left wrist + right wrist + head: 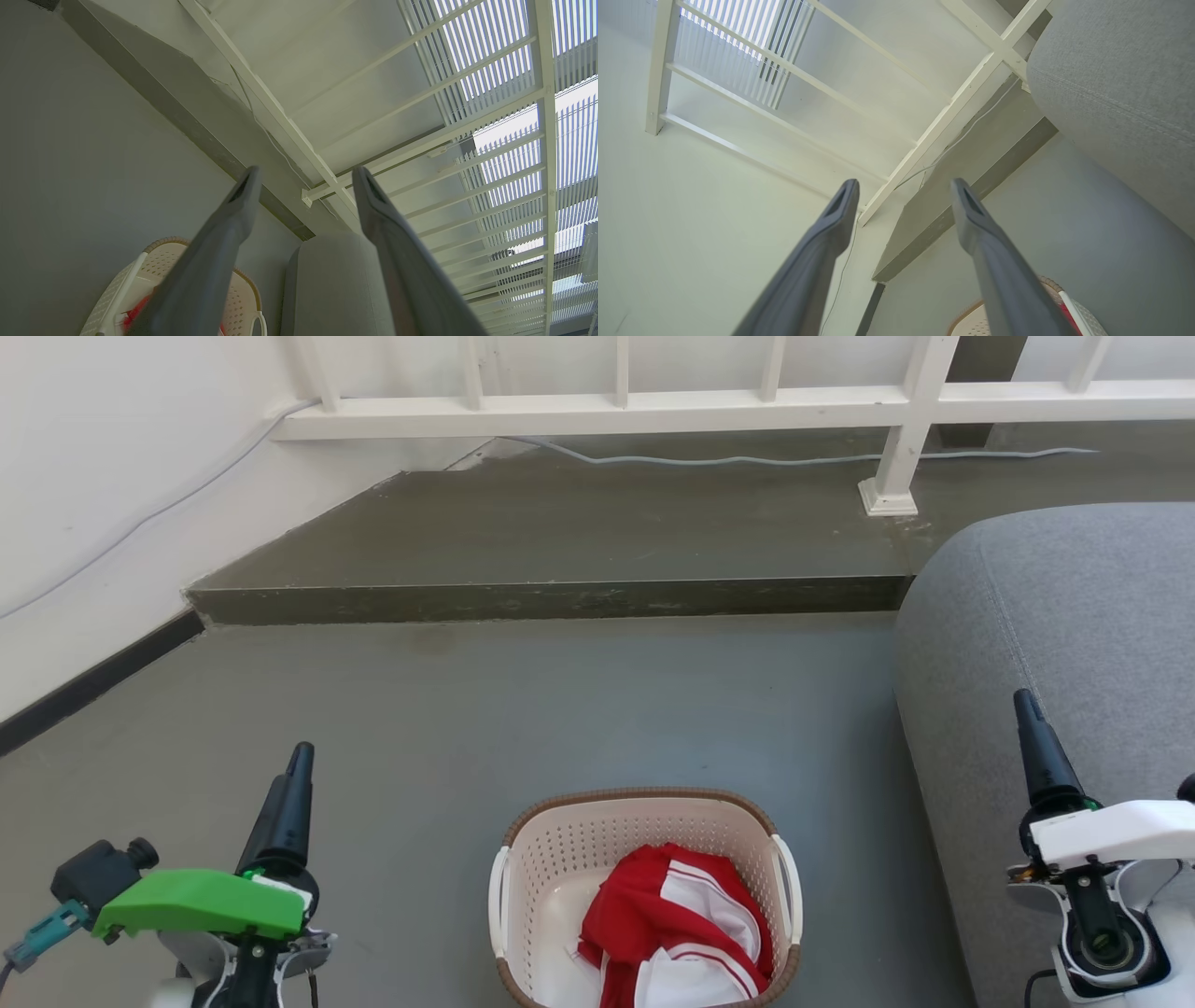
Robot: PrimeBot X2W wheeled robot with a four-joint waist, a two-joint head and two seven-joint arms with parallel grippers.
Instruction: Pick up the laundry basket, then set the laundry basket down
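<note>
Grey floor (523, 709), laundry basket (597, 840) (red garment (672, 915) inside), grey sofa (1055, 616)

No text, label, brand, number or sign can be read in any of the views.

A grey sofa (1055, 644) sits at the right edge, a white railing (616, 406) spans the top above a raised step (560, 537).
</note>
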